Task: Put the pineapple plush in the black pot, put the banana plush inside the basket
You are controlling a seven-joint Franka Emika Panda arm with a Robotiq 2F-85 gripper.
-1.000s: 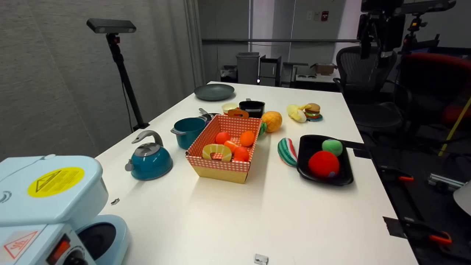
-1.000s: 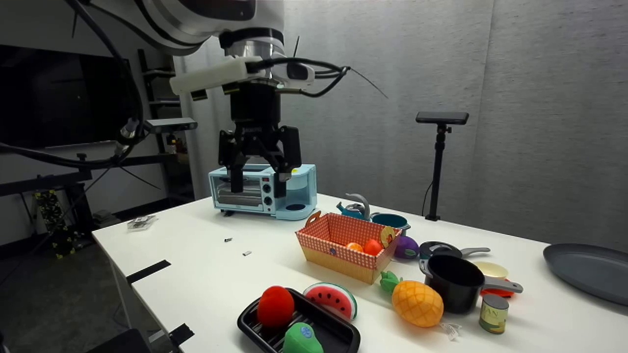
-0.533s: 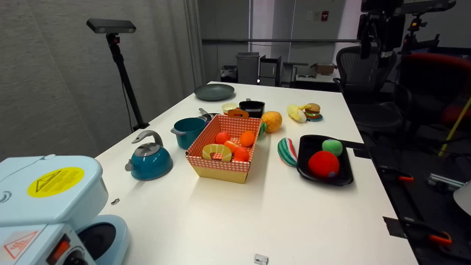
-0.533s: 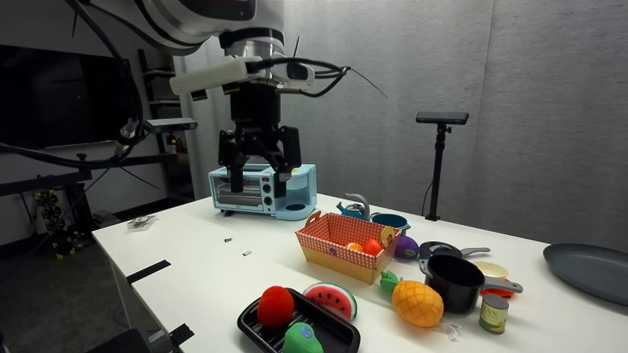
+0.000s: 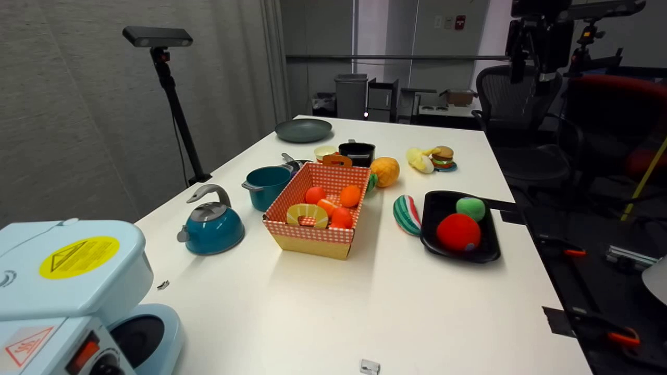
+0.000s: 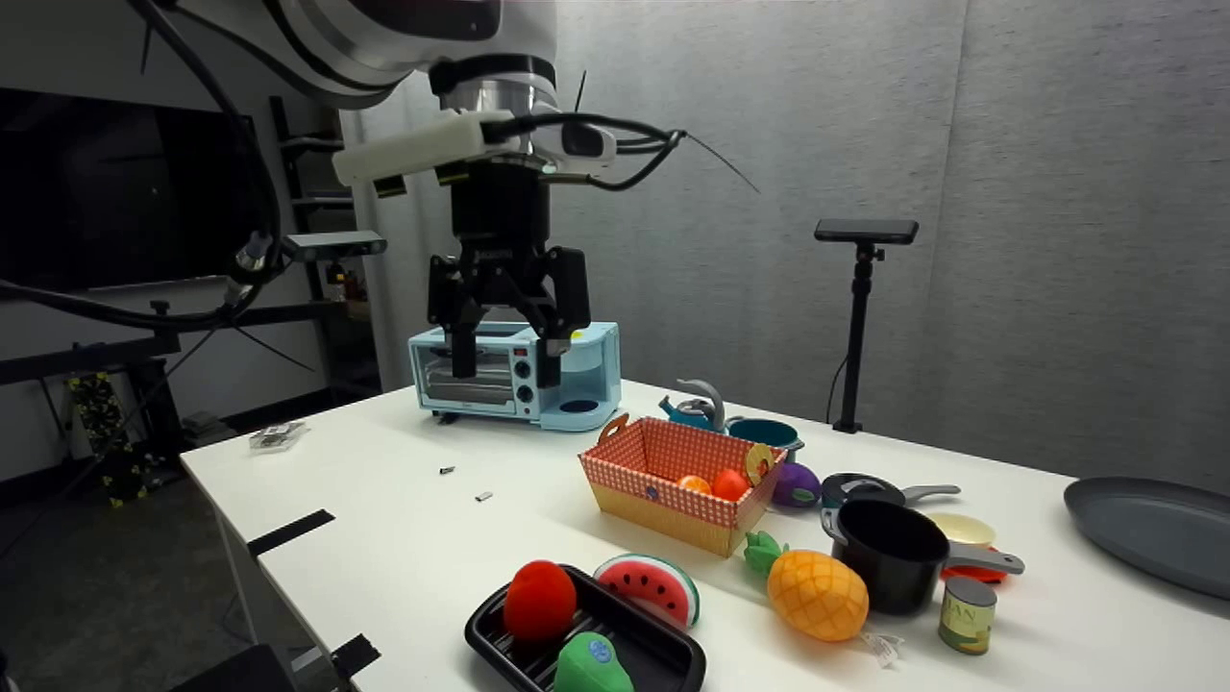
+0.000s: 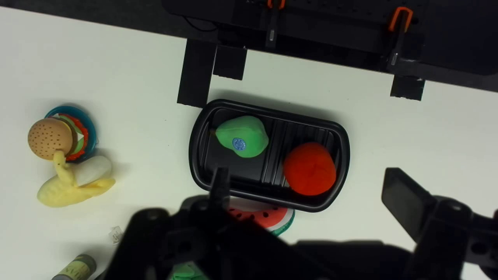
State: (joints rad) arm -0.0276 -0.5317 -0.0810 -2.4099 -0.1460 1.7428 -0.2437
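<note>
Held jaws spread wide with nothing gripped, high above the surface (image 6: 413, 548). Saw black tray (image 7: 278, 132) past them in wrist view, with pear plush (image 7: 243, 136) and red plush (image 7: 310, 168) inside. Judged reaching for pineapple plush (image 6: 817, 596) as the step in hand, not yet begun. Needed a sideways travel past watermelon plush (image 6: 653, 588), then a straight drop over the plump body, away from the green crown (image 6: 766, 553). Called for jaws astride the narrower width, with care on the side of the black pot (image 6: 894, 548) to avoid bumps. Wanted a moderate squeeze for soft stuffing, then a lift clear of the rim and centring before letting go; looked likely to fit snugly.

Found pineapple plush well below and well apart from the jaws, lying on its side on the surface, near basket (image 6: 673, 519) and just beside the pot in both exterior views; couldn't tell about contact. Caught probably only its crown in wrist view, at the bottom edge, mostly blocked. Spotted banana plush (image 7: 66, 190) farther out, on the surface just beside burger toy (image 7: 50, 139); judged next for the basket.
</note>
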